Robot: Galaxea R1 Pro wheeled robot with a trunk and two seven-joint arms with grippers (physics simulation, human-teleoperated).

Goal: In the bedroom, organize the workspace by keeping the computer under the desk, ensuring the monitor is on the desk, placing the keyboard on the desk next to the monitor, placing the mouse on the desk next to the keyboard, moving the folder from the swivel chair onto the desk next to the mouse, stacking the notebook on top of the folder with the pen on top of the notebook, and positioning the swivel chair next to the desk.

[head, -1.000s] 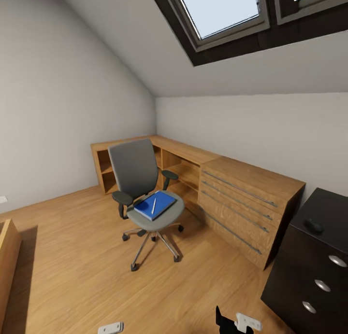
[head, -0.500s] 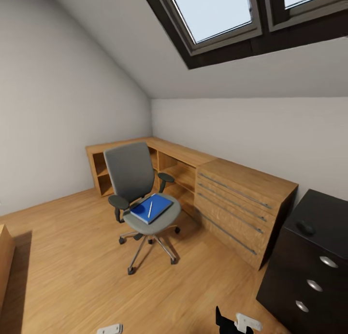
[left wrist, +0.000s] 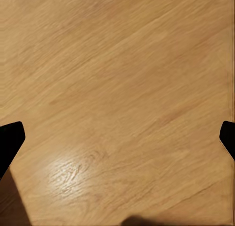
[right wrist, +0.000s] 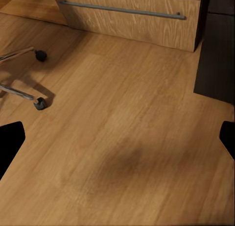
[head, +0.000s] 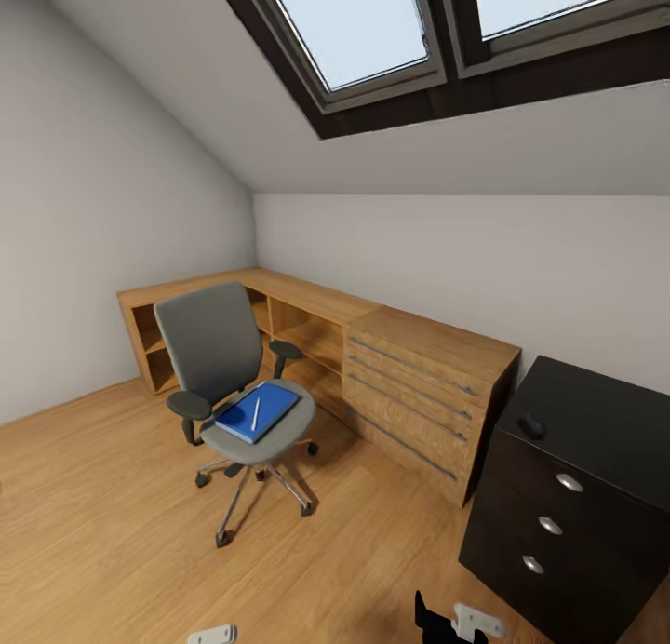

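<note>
The bedroom has pale walls, a slanted roof window and a wood floor. The swivel chair stands on the floor near the light wood drawer unit. On its seat lies the blue folder, with the white pen on top of it. The notebook is too hard to make out.

The black desk is off to the right, well apart from the chair. A small black mouse sits on its surface, near the edge above the round silver knobs.

Both pincers hang over bare floor — the left pincer and the right pincer each have their fingers spread wide, holding nothing.
</note>
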